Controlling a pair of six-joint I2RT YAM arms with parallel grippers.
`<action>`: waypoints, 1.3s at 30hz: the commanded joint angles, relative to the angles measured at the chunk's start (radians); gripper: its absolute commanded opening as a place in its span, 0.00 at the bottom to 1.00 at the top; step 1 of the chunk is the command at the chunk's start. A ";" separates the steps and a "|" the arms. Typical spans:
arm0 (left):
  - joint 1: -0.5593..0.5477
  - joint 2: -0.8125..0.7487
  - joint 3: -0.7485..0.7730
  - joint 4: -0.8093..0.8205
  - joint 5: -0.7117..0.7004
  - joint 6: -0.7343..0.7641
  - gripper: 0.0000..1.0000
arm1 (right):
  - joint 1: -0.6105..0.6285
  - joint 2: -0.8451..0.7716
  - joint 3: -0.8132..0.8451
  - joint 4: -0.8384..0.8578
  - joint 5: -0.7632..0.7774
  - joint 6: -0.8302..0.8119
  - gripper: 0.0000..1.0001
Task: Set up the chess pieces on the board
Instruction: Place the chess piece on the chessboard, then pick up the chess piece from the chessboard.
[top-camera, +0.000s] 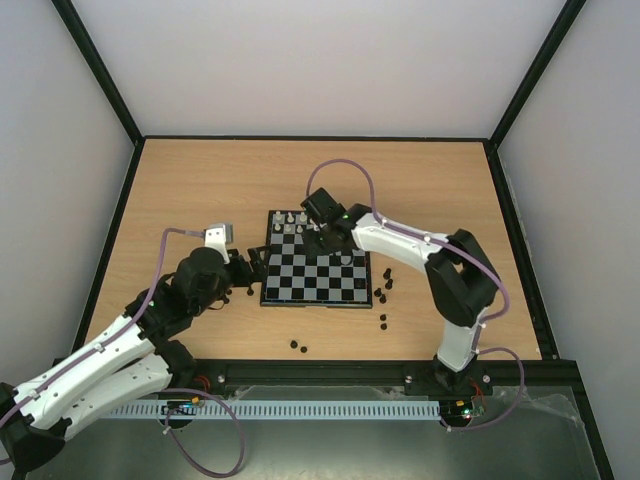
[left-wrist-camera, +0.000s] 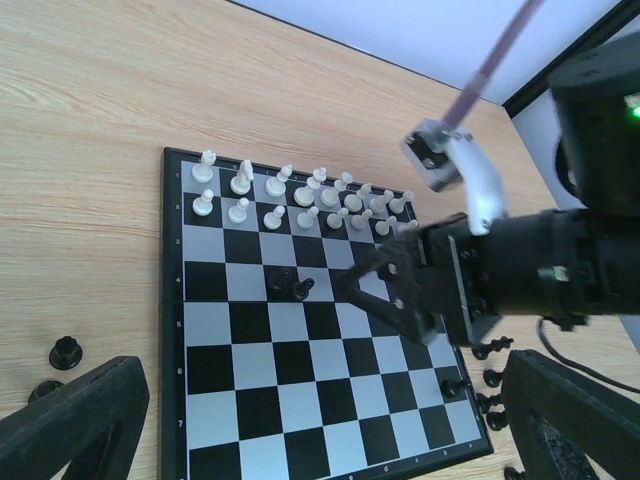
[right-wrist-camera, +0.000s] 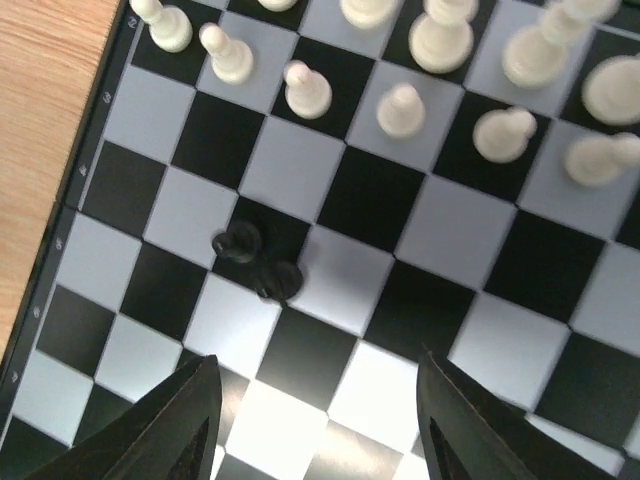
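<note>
The board (top-camera: 330, 282) lies mid-table. White chess pieces (top-camera: 299, 221) fill its two far rows and also show in the left wrist view (left-wrist-camera: 300, 195) and the right wrist view (right-wrist-camera: 400, 108). Two black pieces (right-wrist-camera: 262, 264) stand close together on the board's middle rows, one of them leaning (left-wrist-camera: 302, 290). Another black piece (left-wrist-camera: 452, 386) stands near the board's right edge. My right gripper (right-wrist-camera: 320, 430) is open and empty, hovering over the board just near of the two black pieces (top-camera: 313, 233). My left gripper (top-camera: 256, 270) is open and empty at the board's left edge, its fingers (left-wrist-camera: 70, 420) wide apart.
Loose black pieces lie on the wooden table (top-camera: 200, 190): several right of the board (top-camera: 385, 290), two in front (top-camera: 298, 346), a few left of it (left-wrist-camera: 66, 352). The right arm's body (left-wrist-camera: 540, 270) hangs over the board's right side. Black frame rails edge the table.
</note>
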 joint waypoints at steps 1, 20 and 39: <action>0.004 -0.015 -0.018 -0.009 -0.025 -0.002 0.99 | 0.007 0.085 0.111 -0.040 -0.033 -0.037 0.54; 0.017 0.006 -0.037 0.015 -0.014 0.014 1.00 | 0.028 0.228 0.192 -0.079 -0.015 -0.060 0.28; 0.029 -0.004 -0.042 0.009 -0.009 0.018 1.00 | 0.031 0.266 0.224 -0.098 0.048 -0.063 0.15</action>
